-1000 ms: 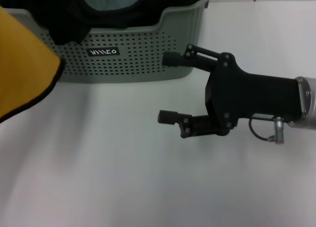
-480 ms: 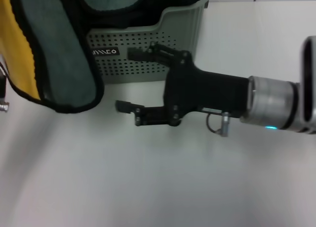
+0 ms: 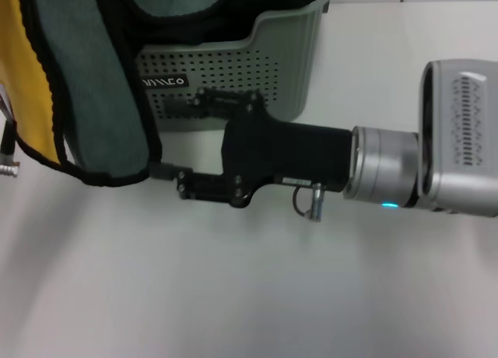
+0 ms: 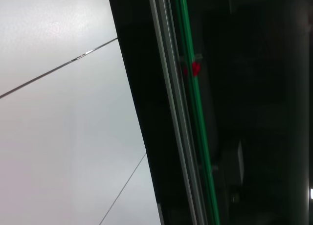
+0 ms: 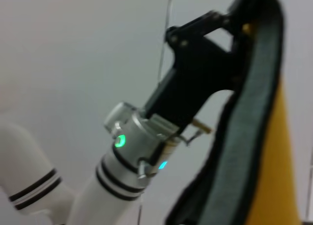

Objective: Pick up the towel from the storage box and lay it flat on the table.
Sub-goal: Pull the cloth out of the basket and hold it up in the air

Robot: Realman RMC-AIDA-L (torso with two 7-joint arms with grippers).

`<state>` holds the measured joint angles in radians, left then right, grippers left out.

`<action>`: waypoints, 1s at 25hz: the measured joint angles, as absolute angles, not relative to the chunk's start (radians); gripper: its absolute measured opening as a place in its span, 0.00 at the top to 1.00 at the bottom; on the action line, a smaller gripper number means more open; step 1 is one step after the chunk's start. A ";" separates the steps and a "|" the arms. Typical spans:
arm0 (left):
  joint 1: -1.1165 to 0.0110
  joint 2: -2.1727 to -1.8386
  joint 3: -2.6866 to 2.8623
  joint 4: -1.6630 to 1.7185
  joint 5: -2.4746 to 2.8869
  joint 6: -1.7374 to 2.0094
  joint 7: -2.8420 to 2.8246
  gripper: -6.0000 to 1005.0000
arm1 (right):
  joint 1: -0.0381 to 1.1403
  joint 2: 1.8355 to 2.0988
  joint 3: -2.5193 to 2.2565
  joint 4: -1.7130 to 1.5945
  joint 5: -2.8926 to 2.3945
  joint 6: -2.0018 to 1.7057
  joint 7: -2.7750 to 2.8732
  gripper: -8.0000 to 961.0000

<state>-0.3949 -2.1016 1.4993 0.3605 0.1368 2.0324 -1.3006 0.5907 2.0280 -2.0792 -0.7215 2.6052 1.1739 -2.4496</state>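
Head view: you had the towel (image 3: 85, 101) hanging by the table's (image 3: 249, 296) left edge, before the storage box (image 3: 284, 54). Right gripper (image 3: 167, 136) spread wide, lower finger touching the hem. Right wrist view: left gripper (image 5: 239, 24) pinched the towel's top edge.

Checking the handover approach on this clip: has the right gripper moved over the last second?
Yes. In the head view the right gripper has moved to the robot's left across the front of the storage box, past its black label, reaching the hanging towel. Its fingers are open.
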 joint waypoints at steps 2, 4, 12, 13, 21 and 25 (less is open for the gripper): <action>-0.396 -2.102 1.500 0.360 0.137 2.032 -1.298 0.92 | 0.594 2.028 -2.093 -0.730 2.608 1.156 -2.450 0.29; -0.396 -2.101 1.500 0.359 0.137 2.032 -1.293 0.92 | 0.594 2.028 -2.107 -0.742 2.614 1.127 -2.450 0.30; -0.401 -2.103 1.502 0.357 0.137 2.031 -1.287 0.92 | 0.603 2.028 -2.149 -0.756 2.636 1.067 -2.453 0.36; -0.401 -2.103 1.502 0.357 0.137 2.031 -1.287 0.92 | 0.605 2.028 -2.152 -0.758 2.636 1.067 -2.453 0.37; -0.405 -2.103 1.502 0.354 0.135 2.031 -1.287 0.91 | 0.608 2.028 -2.159 -0.761 2.637 1.065 -2.453 0.57; -0.405 -2.103 1.502 0.353 0.135 2.031 -1.287 0.91 | 0.602 2.028 -2.156 -0.761 2.639 1.067 -2.466 0.77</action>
